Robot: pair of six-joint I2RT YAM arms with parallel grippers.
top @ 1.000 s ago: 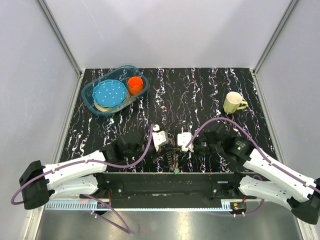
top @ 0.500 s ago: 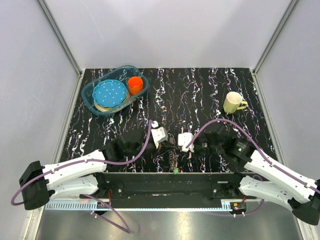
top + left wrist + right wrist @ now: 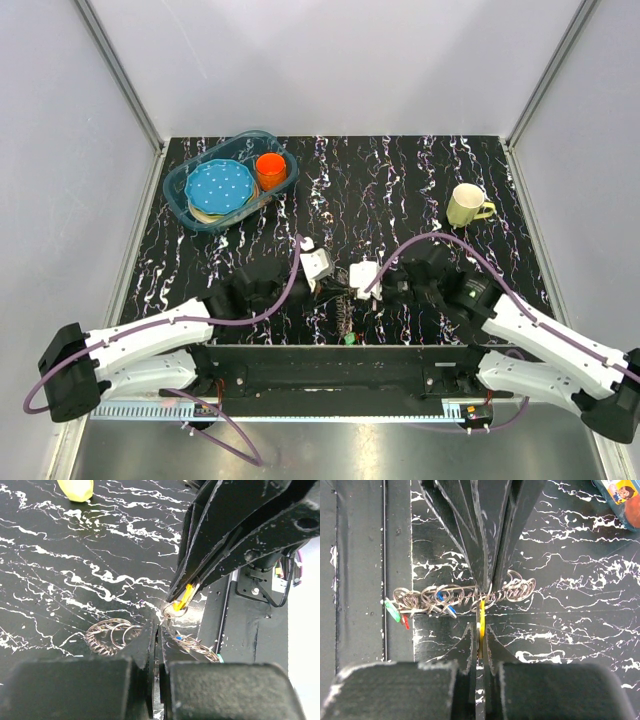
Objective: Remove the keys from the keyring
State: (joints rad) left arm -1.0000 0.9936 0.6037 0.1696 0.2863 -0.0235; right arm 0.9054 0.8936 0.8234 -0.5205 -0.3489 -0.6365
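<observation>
On keyring (image 3: 517,589), left pincer (image 3: 156,632), right pincer (image 3: 481,627) clamped

Top camera: keys (image 3: 343,312) too small for me to count, ring not separable from them. Left gripper (image 3: 485,589) tips cover stretch of keyring (image 3: 517,589) where they meet it (right wrist view). Yellow piece (image 3: 481,612): I see only sliver between right gripper (image 3: 480,629) fingers, shape unreadable. Mug (image 3: 76,488) cut by top edge, tub (image 3: 620,500) by corner. Near fingers blurred in both wrist views.

White arms (image 3: 150,340) with black joints and looping purple cables (image 3: 440,236) end in a black-fingered left gripper (image 3: 157,630) and right gripper (image 3: 481,630).
</observation>
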